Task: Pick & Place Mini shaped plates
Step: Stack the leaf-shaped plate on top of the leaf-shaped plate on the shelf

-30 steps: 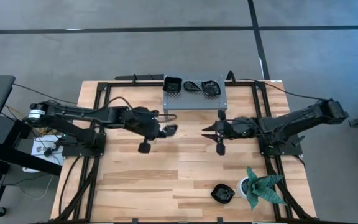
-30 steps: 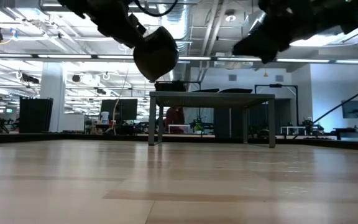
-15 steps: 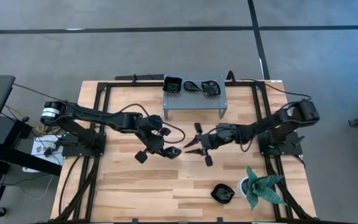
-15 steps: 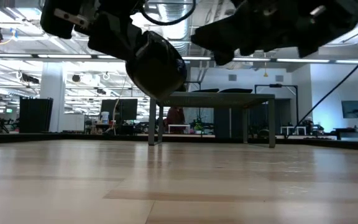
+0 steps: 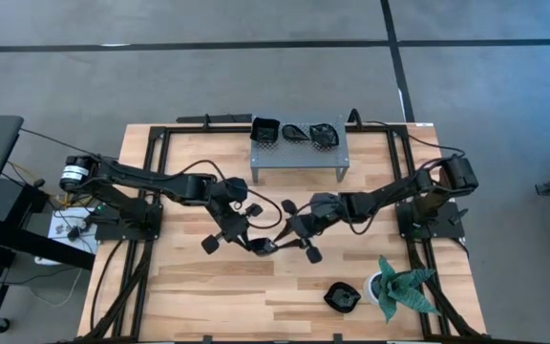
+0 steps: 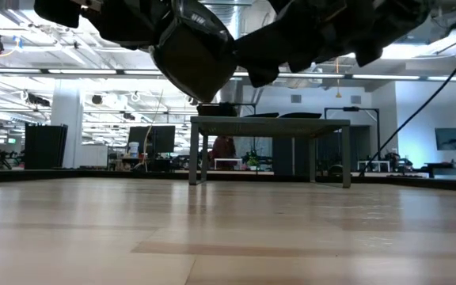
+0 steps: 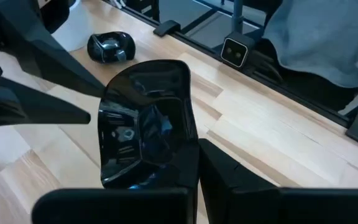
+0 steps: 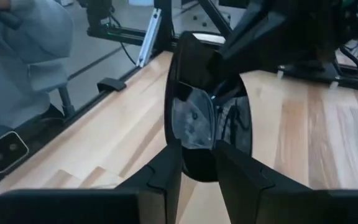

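We are looking at a glossy black leaf-shaped mini plate [image 7: 145, 124] that is hanging in the air above the light wooden table [image 5: 208, 296], near its middle, with both grippers meeting at it. In the left wrist view its long axis is running straight out from the left gripper [image 5: 252, 241], with the squarer end pointing away. In the right wrist view the plate [image 8: 204, 118] is standing on edge, seen largely face-on, its shiny face mirroring the arm beyond.

The left gripper's dark fingers [image 7: 229, 171] are pinching the plate's near end. The right gripper [image 8: 197, 158] is reaching in from the opposite side, its two fingers [image 8: 166, 168] straddling the plate's edge closely, though we cannot tell whether they are gripping it yet. Both arms are stretching low and inward across the table.

Beyond the right gripper, three more small black dishes [image 5: 297, 132] are sitting on a grey perforated metal shelf [image 5: 299, 153].
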`<state>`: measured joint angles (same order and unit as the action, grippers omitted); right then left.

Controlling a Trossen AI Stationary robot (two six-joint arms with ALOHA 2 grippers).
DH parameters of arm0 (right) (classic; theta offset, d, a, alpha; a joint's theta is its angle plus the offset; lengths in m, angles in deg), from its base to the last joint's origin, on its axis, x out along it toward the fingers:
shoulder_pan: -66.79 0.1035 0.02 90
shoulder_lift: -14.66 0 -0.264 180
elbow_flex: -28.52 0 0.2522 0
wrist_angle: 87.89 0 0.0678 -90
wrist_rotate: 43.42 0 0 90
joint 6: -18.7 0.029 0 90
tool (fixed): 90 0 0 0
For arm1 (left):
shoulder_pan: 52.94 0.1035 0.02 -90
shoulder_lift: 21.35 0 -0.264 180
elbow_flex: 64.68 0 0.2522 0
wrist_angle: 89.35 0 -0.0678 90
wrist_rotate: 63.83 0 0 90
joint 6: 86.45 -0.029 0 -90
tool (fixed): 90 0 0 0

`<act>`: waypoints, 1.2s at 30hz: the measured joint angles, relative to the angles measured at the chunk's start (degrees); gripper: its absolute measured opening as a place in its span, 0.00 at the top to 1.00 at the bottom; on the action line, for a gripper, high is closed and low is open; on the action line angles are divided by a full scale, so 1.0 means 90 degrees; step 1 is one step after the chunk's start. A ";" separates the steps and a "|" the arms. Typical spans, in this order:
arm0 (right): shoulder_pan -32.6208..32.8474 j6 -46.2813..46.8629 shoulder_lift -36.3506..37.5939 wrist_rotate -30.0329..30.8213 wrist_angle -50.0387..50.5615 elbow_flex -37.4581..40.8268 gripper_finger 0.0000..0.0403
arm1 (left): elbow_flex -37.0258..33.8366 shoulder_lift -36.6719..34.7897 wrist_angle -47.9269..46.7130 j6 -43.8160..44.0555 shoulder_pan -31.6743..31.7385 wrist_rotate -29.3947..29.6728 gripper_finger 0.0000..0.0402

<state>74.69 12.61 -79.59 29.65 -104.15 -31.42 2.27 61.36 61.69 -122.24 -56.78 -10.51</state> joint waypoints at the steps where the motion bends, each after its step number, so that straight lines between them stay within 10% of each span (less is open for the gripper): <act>1: 0.0000 0.0001 -0.0004 0.0000 0.0007 0.0000 0.77 | 0.0000 -0.0001 0.0000 0.0000 0.0000 0.0002 0.98; 36: 0.0083 0.0007 -0.0004 -0.0168 -0.0046 0.0005 0.81 | -0.0061 -0.0011 0.0457 0.0170 -0.0240 0.0218 0.98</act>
<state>75.44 12.68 -79.62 28.14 -104.56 -31.37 1.72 61.26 65.80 -120.71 -58.94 -8.55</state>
